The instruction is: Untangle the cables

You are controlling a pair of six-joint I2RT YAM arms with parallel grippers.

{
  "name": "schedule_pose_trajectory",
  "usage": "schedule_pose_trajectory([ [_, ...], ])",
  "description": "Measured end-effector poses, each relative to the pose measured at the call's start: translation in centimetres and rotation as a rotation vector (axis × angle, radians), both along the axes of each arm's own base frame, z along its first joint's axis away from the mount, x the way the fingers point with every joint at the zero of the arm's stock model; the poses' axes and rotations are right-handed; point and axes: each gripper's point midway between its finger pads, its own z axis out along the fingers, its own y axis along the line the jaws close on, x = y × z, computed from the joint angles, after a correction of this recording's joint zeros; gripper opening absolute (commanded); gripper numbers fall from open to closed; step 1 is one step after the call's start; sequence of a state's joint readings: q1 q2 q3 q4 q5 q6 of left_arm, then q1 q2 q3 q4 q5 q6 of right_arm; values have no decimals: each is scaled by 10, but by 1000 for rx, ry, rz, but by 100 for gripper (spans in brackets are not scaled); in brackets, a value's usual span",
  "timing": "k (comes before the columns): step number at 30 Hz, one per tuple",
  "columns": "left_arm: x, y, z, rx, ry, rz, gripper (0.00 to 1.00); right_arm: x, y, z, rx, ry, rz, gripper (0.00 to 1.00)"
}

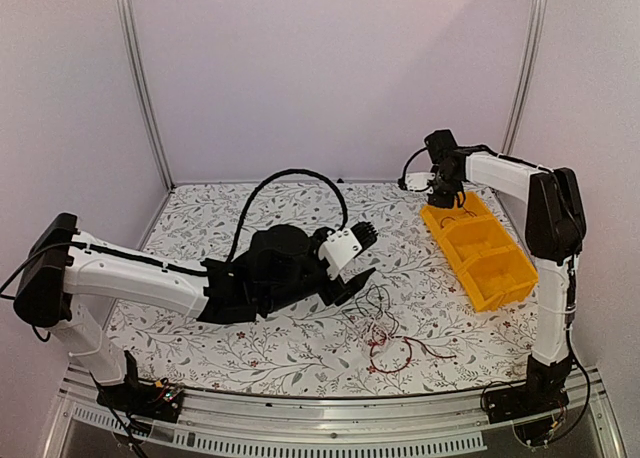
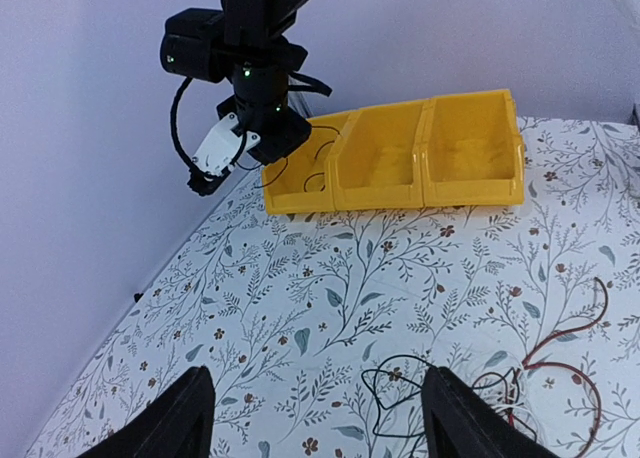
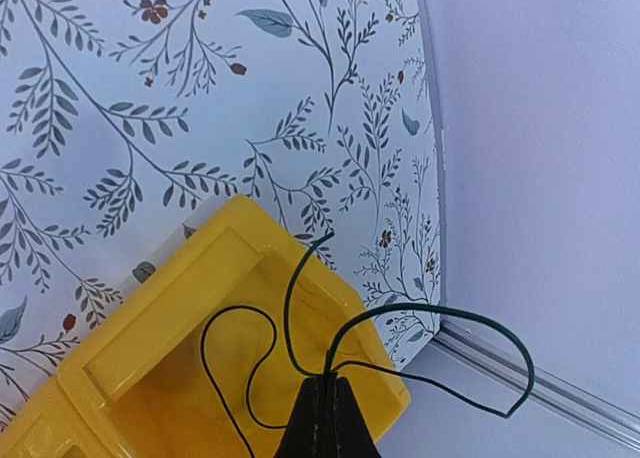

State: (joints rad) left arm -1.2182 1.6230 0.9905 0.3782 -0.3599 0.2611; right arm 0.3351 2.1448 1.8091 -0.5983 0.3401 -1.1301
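A loose tangle of thin black, red and white cables (image 1: 385,333) lies on the flowered table in front of my left arm. In the left wrist view a black loop (image 2: 400,393) sits by the right finger and red strands (image 2: 572,336) lie further right. My left gripper (image 1: 361,259) (image 2: 318,418) hovers open over the table left of the tangle, with nothing between its fingers. At the back right, my right gripper (image 1: 443,193) (image 3: 328,390) is shut on a thin black cable (image 3: 245,318) that loops out over the far compartment of the yellow bin (image 3: 150,318).
The yellow bin (image 1: 480,253) (image 2: 425,193) has three compartments and runs along the table's right side. Walls close the back and both sides. The right arm (image 2: 250,68) stands over the bin's far end.
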Motion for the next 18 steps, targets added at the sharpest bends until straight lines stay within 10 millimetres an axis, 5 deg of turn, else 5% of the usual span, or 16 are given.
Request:
schedule_pose_trajectory([
  [8, 0, 0, 0, 1, 0, 0, 73, 9, -46, -4, 42, 30, -21, 0],
  [18, 0, 0, 0, 1, 0, -1, 73, -15, -41, -32, 96, 168, 52, 0],
])
